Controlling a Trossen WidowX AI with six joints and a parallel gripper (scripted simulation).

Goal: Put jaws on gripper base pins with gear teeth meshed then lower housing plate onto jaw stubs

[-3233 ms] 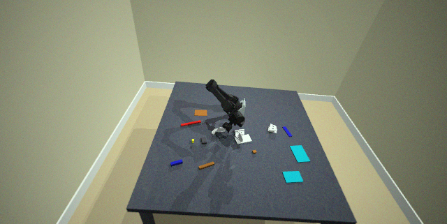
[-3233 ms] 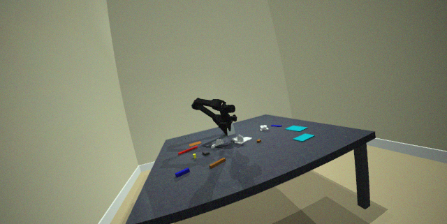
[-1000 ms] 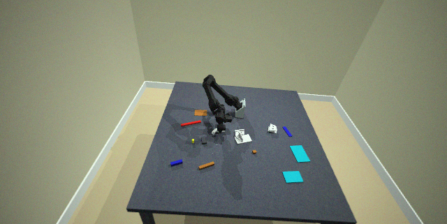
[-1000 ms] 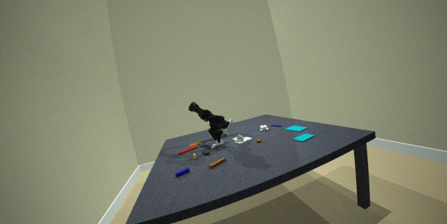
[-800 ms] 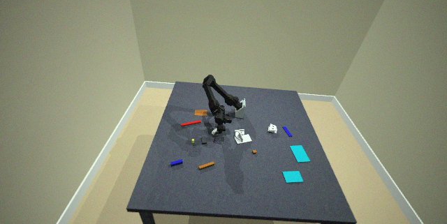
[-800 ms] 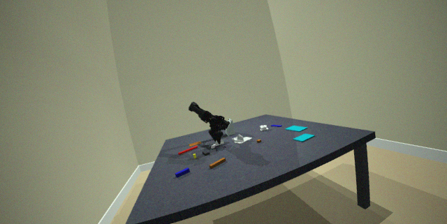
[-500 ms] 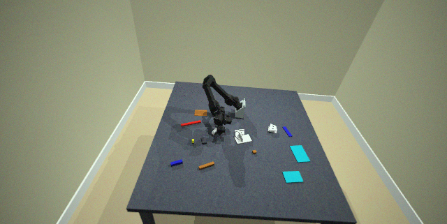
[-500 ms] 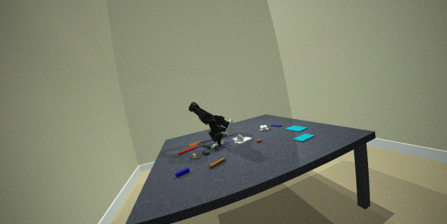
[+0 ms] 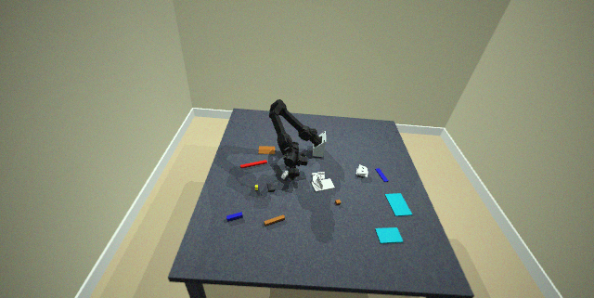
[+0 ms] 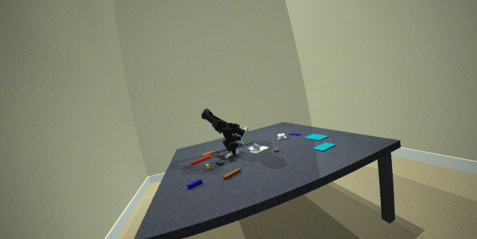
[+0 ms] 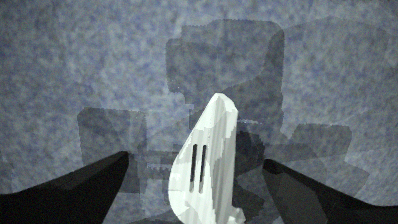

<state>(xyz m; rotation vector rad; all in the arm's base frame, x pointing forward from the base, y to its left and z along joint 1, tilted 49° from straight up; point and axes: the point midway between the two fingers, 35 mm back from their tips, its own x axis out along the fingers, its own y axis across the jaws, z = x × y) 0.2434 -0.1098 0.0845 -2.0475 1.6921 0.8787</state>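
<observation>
White gear-toothed jaw (image 9: 285,174) (image 10: 228,155) (image 11: 207,170) is straddled by the open gripper (image 9: 293,173) (image 10: 232,153) (image 11: 197,162).
Nothing is gripped; between the well-parted black fingertips, two dark slots are shown on the jaw's face.

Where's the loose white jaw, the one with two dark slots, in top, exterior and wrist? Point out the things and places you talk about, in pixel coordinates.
Top: white jaw (image 9: 285,174) (image 10: 228,155) (image 11: 214,165), just left of centre, below the arm.
Exterior: below centre, at the gripper (image 9: 293,174) (image 10: 232,153) (image 11: 197,162).
Wrist: lower centre, between open fingers.
Shared landmark: the gripper.

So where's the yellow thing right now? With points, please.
In the top view, the yellow block (image 9: 256,187) (image 10: 207,166) sits left of the small black block (image 9: 271,187) (image 10: 220,163), below the red bar (image 9: 253,164) (image 10: 200,160).
</observation>
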